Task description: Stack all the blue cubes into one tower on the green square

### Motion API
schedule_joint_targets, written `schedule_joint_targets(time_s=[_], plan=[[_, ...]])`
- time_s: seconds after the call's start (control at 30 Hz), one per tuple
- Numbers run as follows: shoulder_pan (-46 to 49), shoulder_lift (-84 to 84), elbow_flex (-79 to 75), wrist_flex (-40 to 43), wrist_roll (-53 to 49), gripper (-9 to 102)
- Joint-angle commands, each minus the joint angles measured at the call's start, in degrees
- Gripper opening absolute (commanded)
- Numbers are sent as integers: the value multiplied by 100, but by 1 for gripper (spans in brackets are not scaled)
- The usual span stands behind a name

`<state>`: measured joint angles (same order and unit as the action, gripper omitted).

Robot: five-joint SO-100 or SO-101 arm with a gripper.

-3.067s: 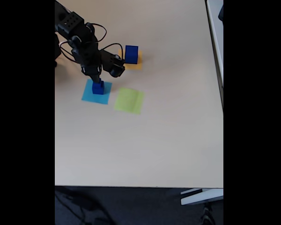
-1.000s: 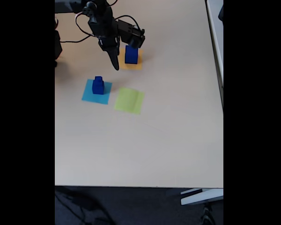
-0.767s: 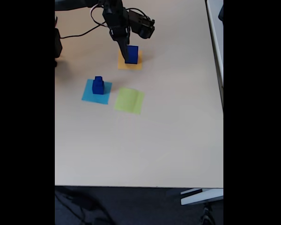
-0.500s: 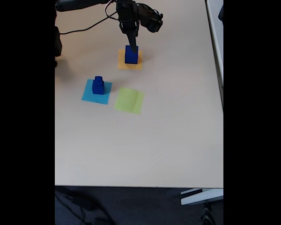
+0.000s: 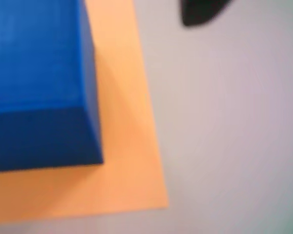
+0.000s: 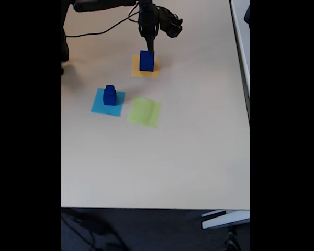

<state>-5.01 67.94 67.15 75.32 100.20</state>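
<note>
While hand (image 6: pixel 146 48) hangs just above big blue cube (image 6: pixel 146 60) on orange square (image 6: pixel 145 68), upper middle of fixed view, finger spread unclear; cube looks rigid, light, smooth; grip opposite flat sides; green square (image 6: pixel 144 112) bare.

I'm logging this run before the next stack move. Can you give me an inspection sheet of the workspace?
Surface: beige table, bare in front.
Job's things: large blue cube on orange square; small blue stack on light-blue square; green square empty.
Clutter: nothing seen.
Grippers: gripper just above the large cube, jaw state unclear.
Cables: black cable trailing from the arm.
Surroundings: dark floor.
</note>
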Motion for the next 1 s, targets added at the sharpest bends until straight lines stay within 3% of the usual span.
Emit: schedule_joint_targets(time_s=[0.0, 0.97], plan=[[202, 237, 255, -387, -272, 35], [378, 141, 1020, -800, -457, 25]])
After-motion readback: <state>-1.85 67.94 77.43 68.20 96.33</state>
